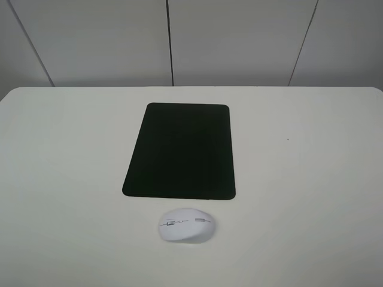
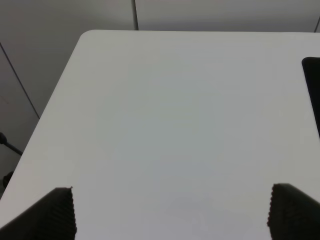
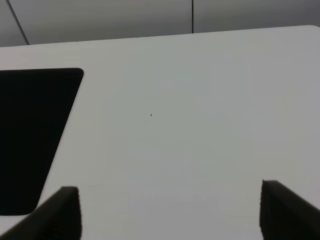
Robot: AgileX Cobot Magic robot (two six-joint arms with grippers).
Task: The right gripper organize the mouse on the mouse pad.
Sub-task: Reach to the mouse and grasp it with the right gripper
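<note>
**Mouse off the pad; both claws wide open, empty**

Exterior high: The white table (image 1: 311,179) carries the black mouse pad (image 1: 179,150). The pad lies flat around the middle of the table, with its long sides running away from the camera. The white mouse (image 1: 187,225) sits on bare table just beside the pad's near short edge. A narrow strip of table separates the two, so they do not touch. The mouse lies crosswise to the pad, and its grey scroll wheel and button face up. A tiny dark speck (image 1: 288,140) marks the table to the right of the pad. Grey wall panels (image 1: 239,42) stand behind the table.

Left wrist: The left gripper (image 2: 172,207) hangs above bare table. Its two dark ribbed fingers (image 2: 57,215) are spread far apart with nothing between them. One rounded corner of the mouse pad shows at the frame edge, well apart from the fingers.

Right wrist: The right gripper (image 3: 170,202) is likewise spread wide and grips nothing, and only table shows in the gap. Part of the mouse pad lies off to one side, near one finger. The speck shows on the table beyond the gap.
</note>
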